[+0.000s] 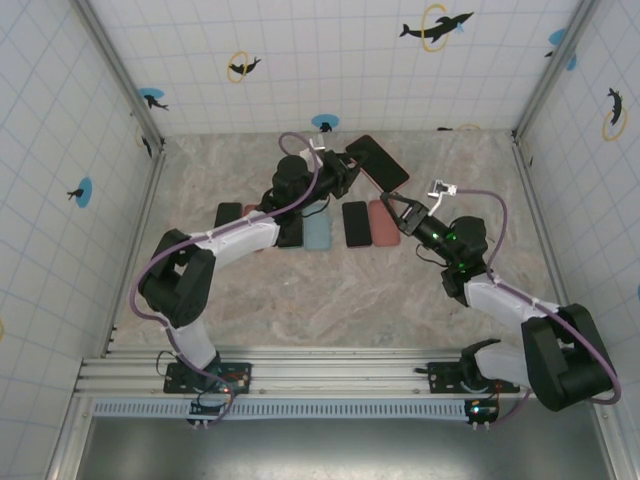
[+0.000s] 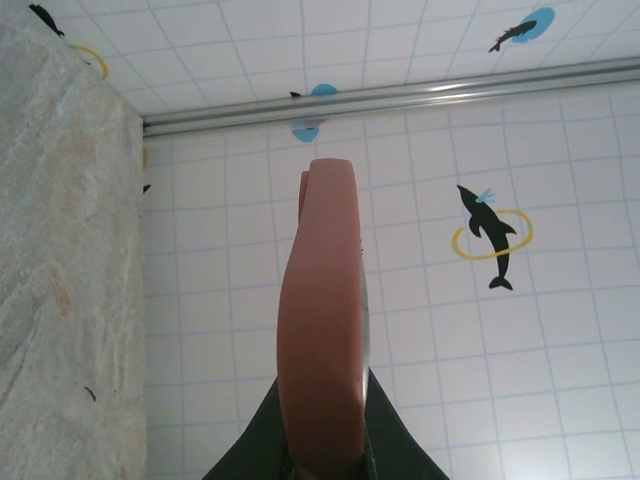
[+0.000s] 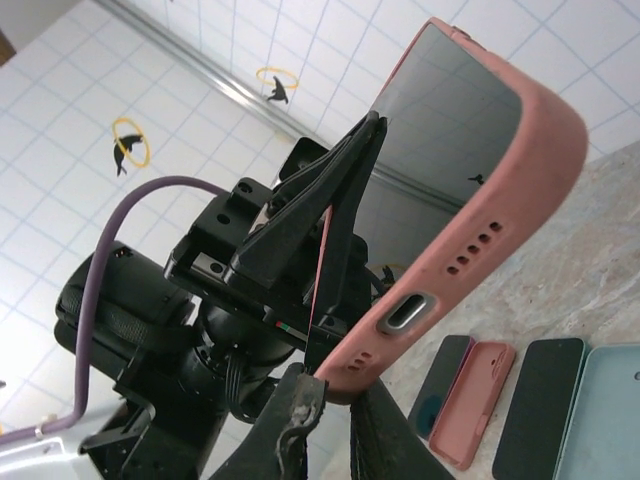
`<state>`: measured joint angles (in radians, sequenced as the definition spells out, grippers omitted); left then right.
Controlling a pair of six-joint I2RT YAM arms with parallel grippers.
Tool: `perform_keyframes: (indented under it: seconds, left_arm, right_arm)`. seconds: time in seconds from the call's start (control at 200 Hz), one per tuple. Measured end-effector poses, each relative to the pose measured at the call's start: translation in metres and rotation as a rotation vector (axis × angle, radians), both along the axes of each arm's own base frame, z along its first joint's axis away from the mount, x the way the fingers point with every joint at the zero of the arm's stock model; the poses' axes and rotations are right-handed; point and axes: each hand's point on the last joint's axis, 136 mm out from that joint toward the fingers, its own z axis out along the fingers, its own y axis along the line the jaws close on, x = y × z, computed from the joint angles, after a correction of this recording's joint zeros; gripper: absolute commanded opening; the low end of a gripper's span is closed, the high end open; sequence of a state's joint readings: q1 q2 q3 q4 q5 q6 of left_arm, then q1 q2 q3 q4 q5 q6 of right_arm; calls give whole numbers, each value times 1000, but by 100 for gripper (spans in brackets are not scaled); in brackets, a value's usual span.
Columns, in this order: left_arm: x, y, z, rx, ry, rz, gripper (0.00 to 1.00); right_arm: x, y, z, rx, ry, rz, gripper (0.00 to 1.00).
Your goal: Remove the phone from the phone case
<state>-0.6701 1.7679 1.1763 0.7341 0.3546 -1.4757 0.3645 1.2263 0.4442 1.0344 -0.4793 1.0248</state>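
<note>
The phone, dark screen showing, sits inside a pink phone case and is held up above the table. My left gripper is shut on one long edge of the cased phone. In the left wrist view the phone case stands edge-on between the left gripper fingers. My right gripper is shut on the case's bottom corner, beside the charging port. From above, the phone hangs between the left gripper and the right gripper.
A row of loose phones and cases lies on the marble table under the arms: a black phone, a pink case, another black phone, a light blue case, a third black phone and another pink case. Tiled walls close in three sides.
</note>
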Motion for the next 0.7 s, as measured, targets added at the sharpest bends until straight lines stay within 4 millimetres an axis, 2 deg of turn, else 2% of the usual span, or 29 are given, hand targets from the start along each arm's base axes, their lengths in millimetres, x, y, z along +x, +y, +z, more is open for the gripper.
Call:
perform_keyframes:
  seconds: [0.13, 0.365, 0.556, 0.701]
  left_arm:
    - [0, 4, 4, -9, -2, 9, 0]
    - [-1, 4, -5, 12, 7, 8, 0]
    - [-3, 5, -9, 72, -43, 4, 0]
    - [-12, 5, -6, 152, -154, -31, 0]
  right_arm:
    - [4, 3, -12, -74, 3, 20, 13]
    - [3, 4, -24, -118, 8, 49, 16]
    - [4, 2, -26, -154, 2, 68, 31]
    - [-2, 0, -37, -209, 11, 118, 42]
